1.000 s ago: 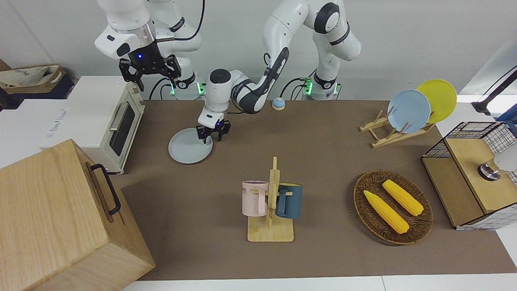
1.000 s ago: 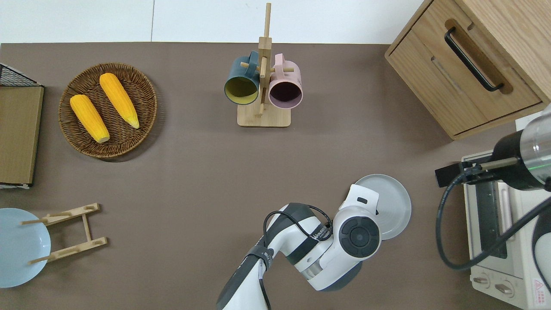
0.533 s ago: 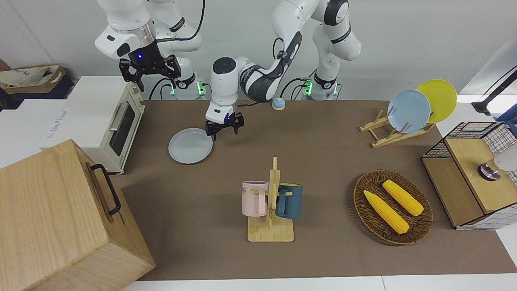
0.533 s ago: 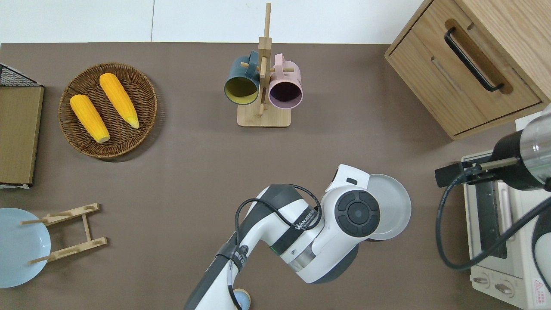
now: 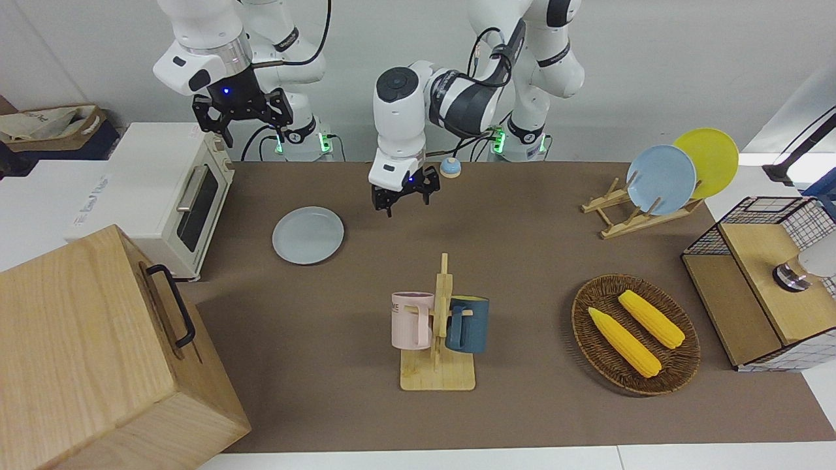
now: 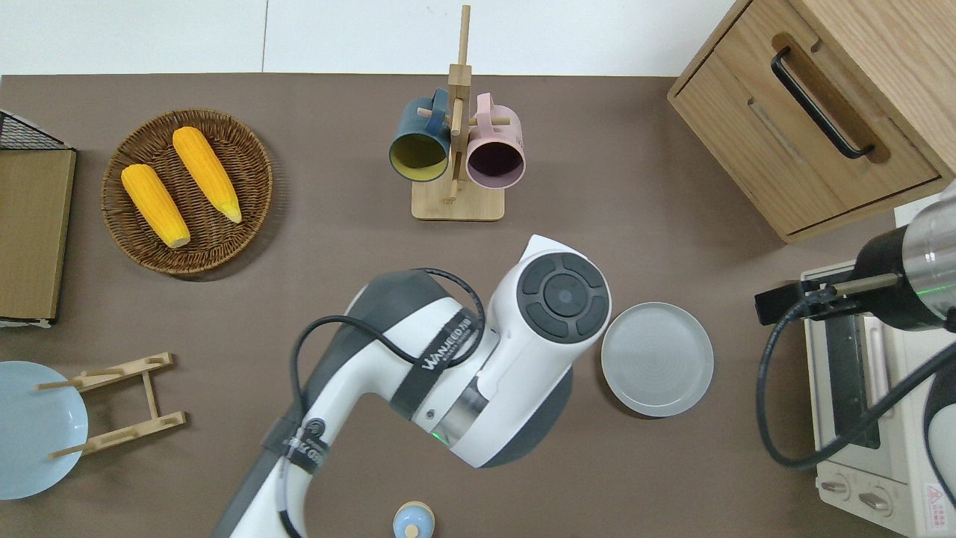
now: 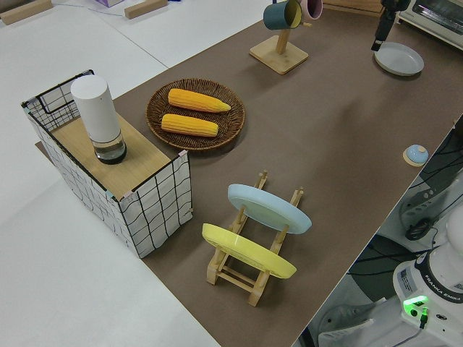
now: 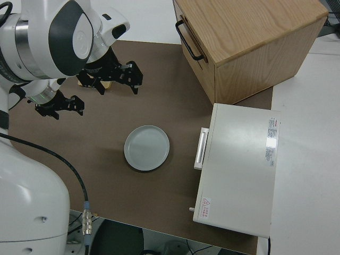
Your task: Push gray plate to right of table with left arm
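While our left gripper [image 5: 403,196] hangs in the air with its fingers spread and nothing between them, apart from the gray plate [image 5: 307,235], we see that plate flat on the table [image 5: 522,261], near the white toaster oven [image 5: 171,189]. Our right arm is parked.
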Motion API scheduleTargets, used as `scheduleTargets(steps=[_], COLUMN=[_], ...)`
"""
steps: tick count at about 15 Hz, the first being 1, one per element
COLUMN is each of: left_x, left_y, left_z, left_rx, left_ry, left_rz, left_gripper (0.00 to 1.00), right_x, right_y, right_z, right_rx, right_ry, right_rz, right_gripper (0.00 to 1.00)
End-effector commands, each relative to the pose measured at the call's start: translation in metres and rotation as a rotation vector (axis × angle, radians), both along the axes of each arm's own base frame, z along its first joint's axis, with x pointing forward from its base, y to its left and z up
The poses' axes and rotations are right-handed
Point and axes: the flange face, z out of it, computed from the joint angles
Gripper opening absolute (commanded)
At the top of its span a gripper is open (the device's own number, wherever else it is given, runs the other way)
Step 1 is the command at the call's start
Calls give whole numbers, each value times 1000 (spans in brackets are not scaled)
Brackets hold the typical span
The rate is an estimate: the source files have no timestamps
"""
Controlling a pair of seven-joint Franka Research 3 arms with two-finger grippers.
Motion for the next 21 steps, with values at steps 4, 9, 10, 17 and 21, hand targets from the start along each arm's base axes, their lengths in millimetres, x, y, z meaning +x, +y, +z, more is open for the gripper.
scheduleTargets(steps=[4,9,10,17,21], left_x=[32,38,38,47,50], left_y=[95,172,187,307,381], left_z=[59,94,103,151,165], left_rx=[26,26,22,-54,-94], left_ry=[14,79,83,69,49], left_rz=[-9,-63,-69,-165,-249], left_gripper=[989,995,998,998,998], right_x=[-2,-2,-2,-2,-2], right_y=[-2,-2,-2,-2,-2], right_z=[4,4,4,4,4], right_rx=[9,9,9,9,9], right_ry=[5,5,5,5,5], right_rz=[-8,-6,-8,-8,-5], right_gripper=[983,983,983,983,983])
